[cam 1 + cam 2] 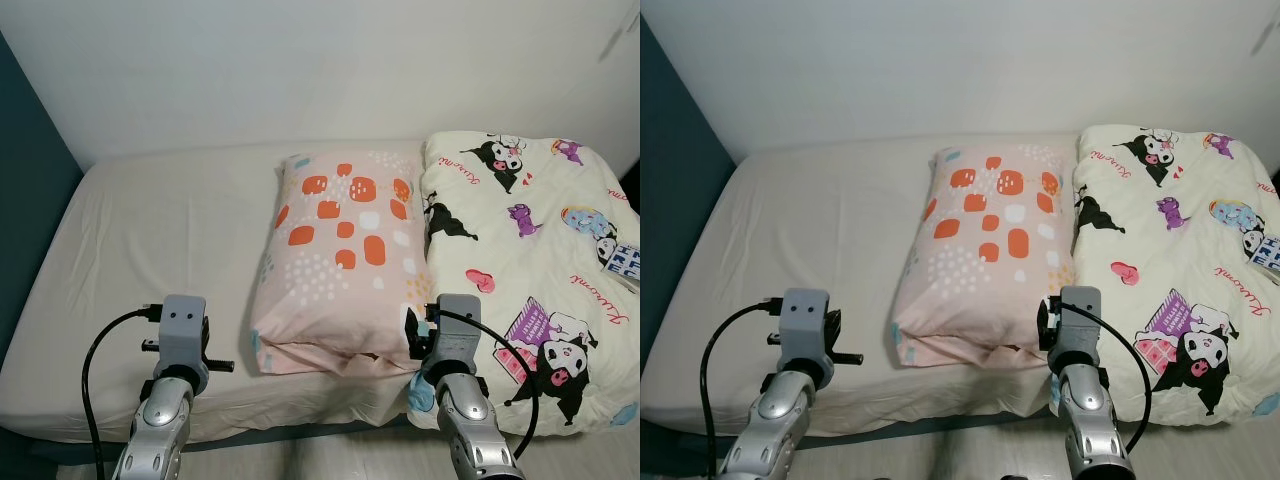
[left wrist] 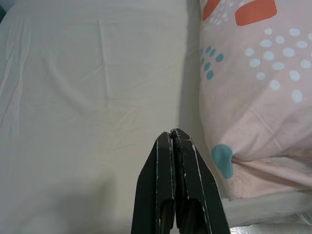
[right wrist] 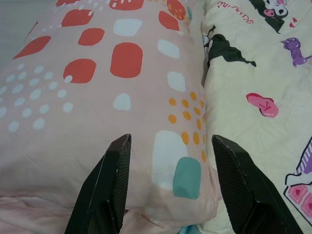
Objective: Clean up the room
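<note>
While a bed (image 1: 150, 230) with a pale sheet is filling most of the scene under a white wall (image 1: 300, 60), a dark teal wall (image 1: 25, 200) is running along its left side. A cream quilt (image 1: 530, 270) printed with cartoon figures is lying folded on the right part of the bed, reaching from the far end to the near edge. Just left of it, and touching it along one long side, a pink pillow (image 1: 340, 260) with orange blocks and white dots is lying lengthwise at about the middle of the bed, its open end facing the near edge. A small blue-and-white item (image 1: 622, 262), too small to tell what it is, is resting on the quilt near its right edge.

Both arms are reaching forward over the near edge of the bed. The right gripper (image 3: 170, 195) is sitting at the pillow's near right corner, its fingers (image 3: 105, 190) spread wide with that corner, marked by a teal patch, lying between them; whether they are pressing on the fabric cannot be told. The left gripper (image 2: 173, 141) is hovering over bare sheet just left of the pillow's near left corner, its fingers (image 2: 165, 185) pressed together and holding nothing.
</note>
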Motion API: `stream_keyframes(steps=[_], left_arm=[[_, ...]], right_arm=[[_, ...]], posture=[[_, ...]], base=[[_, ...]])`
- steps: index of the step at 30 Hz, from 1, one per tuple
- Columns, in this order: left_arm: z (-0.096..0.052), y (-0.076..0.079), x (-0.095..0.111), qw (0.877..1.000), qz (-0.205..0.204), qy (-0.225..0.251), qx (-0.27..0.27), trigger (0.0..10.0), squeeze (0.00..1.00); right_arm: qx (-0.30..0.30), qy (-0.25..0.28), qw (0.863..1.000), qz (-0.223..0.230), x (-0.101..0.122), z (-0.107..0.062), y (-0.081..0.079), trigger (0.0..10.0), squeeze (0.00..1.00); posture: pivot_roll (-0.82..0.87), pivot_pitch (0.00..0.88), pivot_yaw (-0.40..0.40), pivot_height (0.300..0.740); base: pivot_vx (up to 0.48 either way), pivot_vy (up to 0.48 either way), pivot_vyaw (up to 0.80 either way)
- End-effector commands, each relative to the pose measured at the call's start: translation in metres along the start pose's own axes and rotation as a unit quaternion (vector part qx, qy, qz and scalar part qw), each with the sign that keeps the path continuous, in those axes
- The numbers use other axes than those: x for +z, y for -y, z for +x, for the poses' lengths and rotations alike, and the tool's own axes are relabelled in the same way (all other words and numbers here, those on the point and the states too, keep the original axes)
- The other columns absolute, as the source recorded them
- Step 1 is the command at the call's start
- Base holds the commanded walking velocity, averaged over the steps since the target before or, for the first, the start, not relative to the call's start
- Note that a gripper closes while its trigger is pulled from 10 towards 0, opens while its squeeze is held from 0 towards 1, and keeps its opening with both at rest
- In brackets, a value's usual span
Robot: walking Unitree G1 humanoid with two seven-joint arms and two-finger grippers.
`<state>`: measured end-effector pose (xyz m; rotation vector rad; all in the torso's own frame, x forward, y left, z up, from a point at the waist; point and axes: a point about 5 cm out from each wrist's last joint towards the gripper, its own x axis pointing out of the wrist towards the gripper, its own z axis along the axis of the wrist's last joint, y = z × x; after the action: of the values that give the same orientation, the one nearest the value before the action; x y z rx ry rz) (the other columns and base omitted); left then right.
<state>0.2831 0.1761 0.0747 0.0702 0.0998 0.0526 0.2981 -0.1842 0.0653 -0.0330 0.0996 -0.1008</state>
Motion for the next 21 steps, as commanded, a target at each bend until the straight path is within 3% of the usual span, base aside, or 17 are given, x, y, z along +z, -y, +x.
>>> stream_keyframes(steps=[1,21], left_arm=[[-0.0038,-0.0008,-0.0068,1.0,0.004,-0.015,0.001,10.0,0.0],[-0.0017,0.0024,-0.0046,1.0,0.005,-0.015,-0.007,10.0,0.0]], right_arm=[[-0.004,-0.01,1.0,0.003,-0.0044,-0.0034,0.0032,10.0,0.0],[0.0,-0.018,1.0,-0.008,-0.0036,0.0013,0.0069,10.0,0.0]], posture=[[0.0,0.17,-0.019,0.702],[0.0,0.168,-0.017,0.687]], base=[[0.0,0.0,0.0],[0.0,0.0,0.0]])
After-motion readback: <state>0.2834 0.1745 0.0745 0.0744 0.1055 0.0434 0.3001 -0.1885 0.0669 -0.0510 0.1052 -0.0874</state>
